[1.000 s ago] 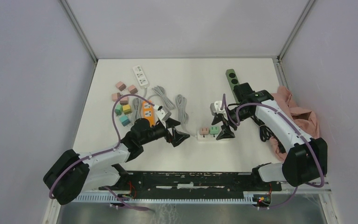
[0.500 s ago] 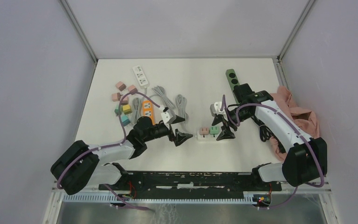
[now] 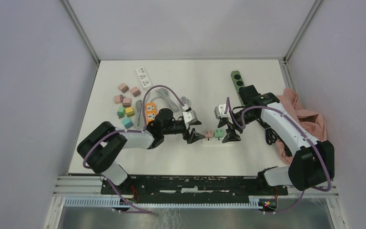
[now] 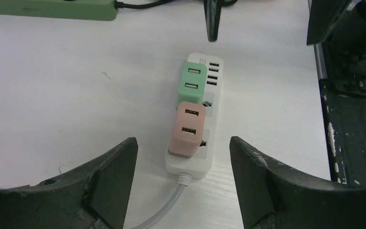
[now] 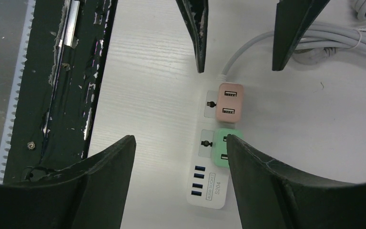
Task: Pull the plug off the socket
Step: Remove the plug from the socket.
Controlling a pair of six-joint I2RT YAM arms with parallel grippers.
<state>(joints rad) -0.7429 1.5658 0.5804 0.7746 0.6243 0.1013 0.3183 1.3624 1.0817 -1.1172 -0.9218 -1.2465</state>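
White tabletop [image 3: 186, 81] fills the overhead view between grey walls. Just below its centre lies the white power strip [image 3: 215, 140], set crosswise, with a pink cube-shaped plug [image 3: 209, 133] and a green cube-shaped plug [image 3: 218, 133] seated side by side in it. Your left gripper [image 3: 194, 135] faces the strip's cord end and your right gripper [image 3: 229, 136] faces the opposite end, probably so one can brace the strip while the other pulls. From the left wrist, the fingers stand wide apart and flank the pink plug at lower centre without touching it, lined up for a pinch. From the right wrist, the jaws are spread too and hold nothing. The strip's USB end sits at lower centre between them, and the green plug's edge is hidden behind the right-hand finger.
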